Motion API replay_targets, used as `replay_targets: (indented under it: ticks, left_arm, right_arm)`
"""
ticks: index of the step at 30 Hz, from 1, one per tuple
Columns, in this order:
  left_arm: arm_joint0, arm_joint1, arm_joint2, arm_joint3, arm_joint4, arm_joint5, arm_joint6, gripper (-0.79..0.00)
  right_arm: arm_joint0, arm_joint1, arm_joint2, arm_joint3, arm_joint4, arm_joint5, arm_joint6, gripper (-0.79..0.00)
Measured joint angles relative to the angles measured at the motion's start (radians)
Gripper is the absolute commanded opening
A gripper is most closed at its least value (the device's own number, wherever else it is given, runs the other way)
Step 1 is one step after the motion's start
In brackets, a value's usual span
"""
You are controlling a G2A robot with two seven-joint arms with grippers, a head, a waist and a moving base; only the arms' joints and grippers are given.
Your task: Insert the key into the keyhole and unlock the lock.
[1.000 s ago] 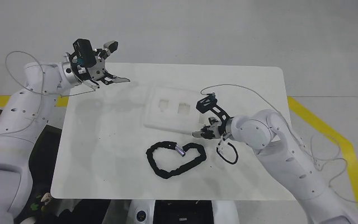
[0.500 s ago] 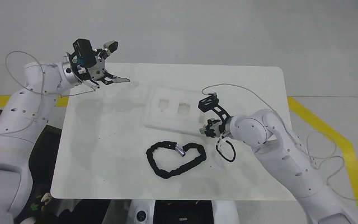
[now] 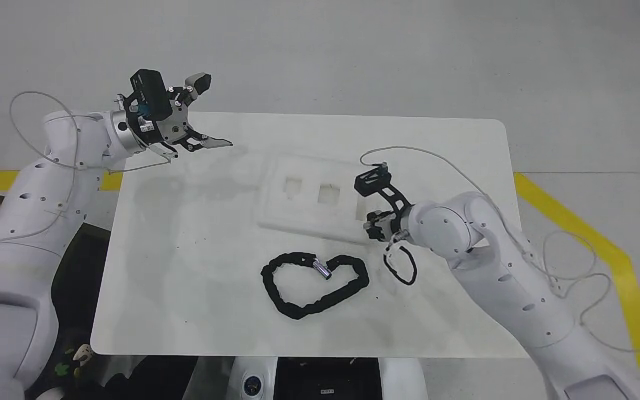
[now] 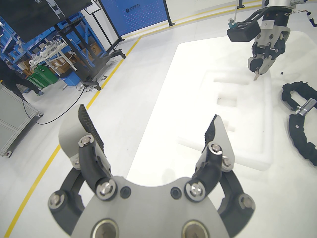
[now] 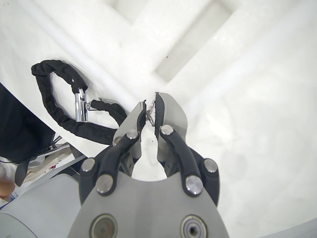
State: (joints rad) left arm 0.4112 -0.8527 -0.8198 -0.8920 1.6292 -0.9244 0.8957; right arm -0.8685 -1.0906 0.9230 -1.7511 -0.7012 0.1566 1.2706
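Pinching the key (image 5: 150, 113) between its tips, the right gripper (image 5: 149, 105) hung over a corner of the foam tray (image 5: 138, 38), on the side toward the black chain (image 5: 62, 121), whose two ends were joined by the silver lock (image 5: 80, 107) lying near by on the table (image 3: 180, 260). The step in hand looked to be carrying the key across to the lock, and doing it well would call for a firm hold, since so little of the key sat in the grip. The blade would need turning to line up with the end of the lock, which seemed to lie flat, so a low, nearly level approach looked wiser than a drop from above. With nothing steadying the lock, a push from the key could simply shove it along the table, so the other arm might have to pin the chain first. Farther off, the left gripper (image 4: 148, 115) hovered by the far corner of the table, jaws spread wide with nothing between them, well apart from the lock. In the right wrist view the key was little more than a glint of metal between the pads (image 5: 141, 117), whereas the left wrist view made plain its blade poking down below the gripper toward the tray. The top view laid out the whole loop of chain and how far apart the two arms stood, though which end of the lock held the keyhole could not be told
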Motion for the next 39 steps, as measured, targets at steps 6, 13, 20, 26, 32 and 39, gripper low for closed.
replay_targets:
  ticks: [6,13,20,26,32,39]
  left_arm:
    - [0.0,0.0,0.0,0.0,0.0,0.0,0.0,0.0]
    - [0.0,0.0,0.0,0.0,0.0,0.0,0.0,0.0]
    - [0.0,0.0,0.0,0.0,0.0,0.0,0.0,0.0]
    - [0.0,0.0,0.0,0.0,0.0,0.0,0.0,0.0]
    - [0.0,0.0,0.0,0.0,0.0,0.0,0.0,0.0]
    - [0.0,0.0,0.0,0.0,0.0,0.0,0.0,0.0]
  right_arm:
    - [0.002,-0.001,0.004,-0.004,-0.032,0.028,0.003,-0.785]
    - [0.013,-0.003,-0.009,-0.043,-0.109,0.083,0.047,-0.785]
    - [0.011,0.001,0.003,-0.122,-0.192,0.132,0.118,-0.785]
    - [-0.032,0.01,0.073,-0.201,-0.139,0.113,0.123,-0.785]
    - [-0.142,0.031,0.218,-0.238,0.051,-0.042,0.043,-0.785]
    - [-0.311,0.059,0.425,-0.26,0.233,-0.293,-0.115,-0.785]
